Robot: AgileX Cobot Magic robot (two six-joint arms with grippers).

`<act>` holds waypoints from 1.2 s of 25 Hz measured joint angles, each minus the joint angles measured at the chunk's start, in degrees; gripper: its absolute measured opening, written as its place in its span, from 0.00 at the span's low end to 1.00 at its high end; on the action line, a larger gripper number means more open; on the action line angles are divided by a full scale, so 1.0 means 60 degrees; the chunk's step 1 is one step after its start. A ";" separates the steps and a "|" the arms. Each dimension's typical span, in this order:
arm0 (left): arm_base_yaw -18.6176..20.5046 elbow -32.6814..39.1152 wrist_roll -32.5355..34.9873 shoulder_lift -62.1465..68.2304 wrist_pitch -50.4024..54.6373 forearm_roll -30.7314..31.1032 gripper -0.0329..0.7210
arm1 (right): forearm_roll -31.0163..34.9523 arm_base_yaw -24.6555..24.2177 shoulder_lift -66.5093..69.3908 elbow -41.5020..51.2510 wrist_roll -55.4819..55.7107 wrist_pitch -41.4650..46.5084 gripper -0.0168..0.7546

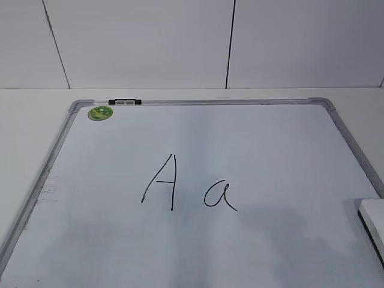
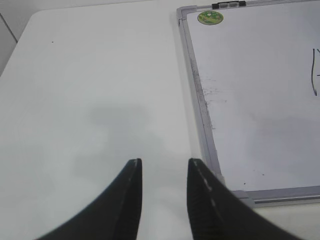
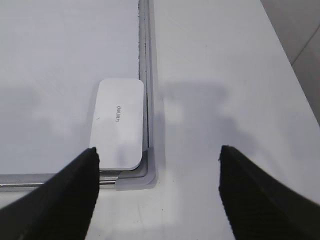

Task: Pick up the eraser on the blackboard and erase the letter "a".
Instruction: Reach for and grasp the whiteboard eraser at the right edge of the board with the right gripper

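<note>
Nothing done yet. Eraser (image 3: 119, 123) sits untouched in the blackboard (image 1: 198, 252) corner by the frame; letter "a" (image 1: 219, 195) intact. Right gripper (image 3: 157, 152) spread wide above, holding nothing; left gripper (image 2: 164, 164) parted, empty.

One blackboard (image 1: 198, 240) lies on one table (image 2: 90, 90). It carries two handwritten letters, one green sticker (image 1: 100, 112), one clip (image 1: 125, 102) and one eraser (image 3: 119, 122). Two grippers appear.
</note>
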 joint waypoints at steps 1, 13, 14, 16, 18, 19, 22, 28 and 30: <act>0.0000 0.0000 0.0000 0.0000 0.0000 0.0000 0.36 | 0.0000 0.0000 0.0000 0.0000 0.0000 0.0000 0.79; 0.0000 0.0000 0.0000 0.0000 0.0000 0.0000 0.36 | 0.0000 0.0000 0.0000 0.0000 0.0000 0.0000 0.79; 0.0000 0.0000 0.0000 0.0000 0.0000 0.0000 0.36 | 0.0000 0.0000 0.0000 0.0000 0.0000 0.0000 0.79; 0.0000 0.0000 0.0000 0.0000 0.0000 0.0000 0.36 | 0.0000 0.0000 0.0000 0.0000 0.0000 0.0000 0.79; 0.0000 0.0000 0.0000 0.0000 0.0000 0.0000 0.36 | 0.0000 0.0000 0.0000 0.0000 0.0000 0.0000 0.79; 0.0000 0.0000 0.0000 0.0000 0.0000 0.0000 0.36 | 0.0000 0.0000 0.0000 0.0000 0.0000 0.0000 0.79; 0.0000 0.0000 0.0000 0.0000 0.0000 0.0000 0.36 | 0.0125 0.0000 0.0024 0.0000 0.0000 0.0000 0.79; 0.0000 0.0000 0.0000 0.0000 0.0000 0.0000 0.36 | 0.0381 0.0000 0.0870 0.0000 0.0000 -0.0045 0.79; 0.0000 0.0000 0.0000 0.0000 0.0000 0.0000 0.36 | 0.0471 0.0000 0.1247 0.0000 0.0000 -0.0067 0.79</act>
